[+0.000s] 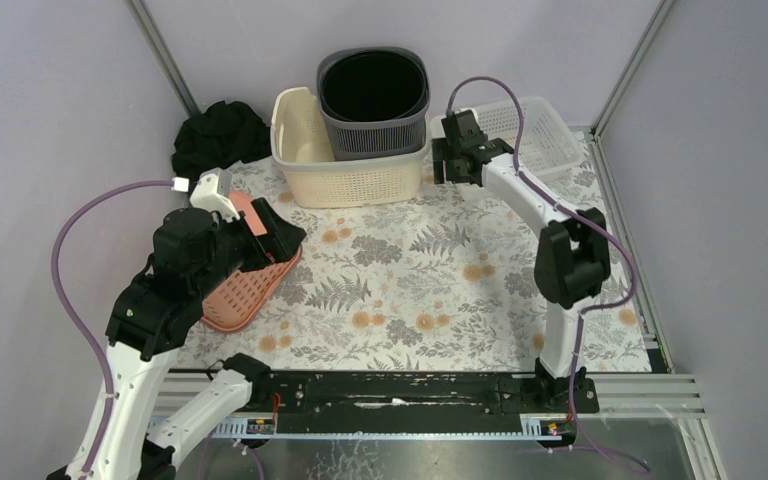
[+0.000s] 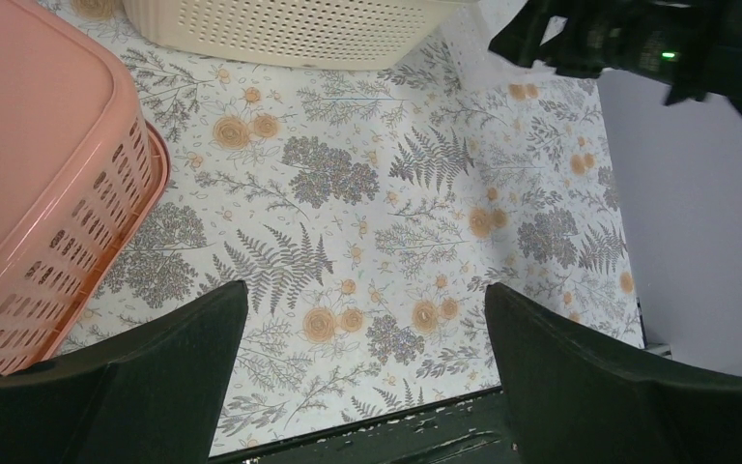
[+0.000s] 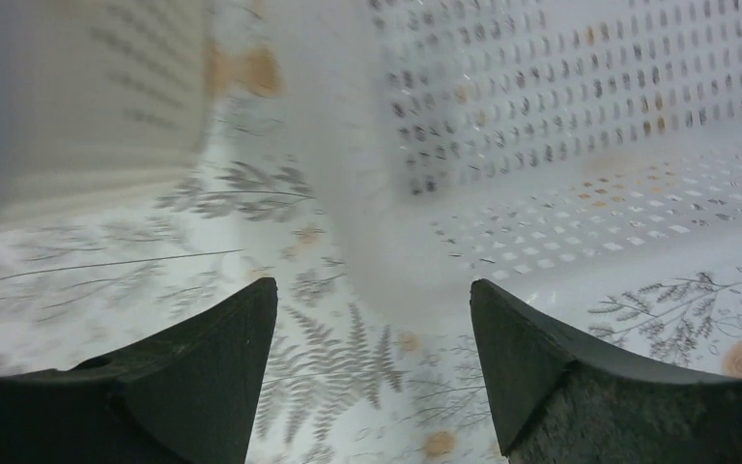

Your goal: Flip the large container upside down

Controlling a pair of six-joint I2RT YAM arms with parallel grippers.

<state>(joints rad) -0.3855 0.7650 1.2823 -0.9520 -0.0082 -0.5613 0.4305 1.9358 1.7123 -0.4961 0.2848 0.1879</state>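
Jaws of the right gripper (image 3: 372, 290) stand apart, astride a blurred corner of the white basket (image 3: 580, 145), which sits upright at the table's far right; whether a finger touches it is unclear. The left gripper (image 2: 367, 300) is spread wide above the floral mat (image 2: 396, 193), beside the pink basket (image 2: 39, 193), which is cut off at the frame edge.

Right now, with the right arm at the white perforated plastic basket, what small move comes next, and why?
Probably ease the right gripper forward and close on the white perforated plastic basket at its corner. That corner stands between the open jaws, not yet pinched, and the basket sits upright.
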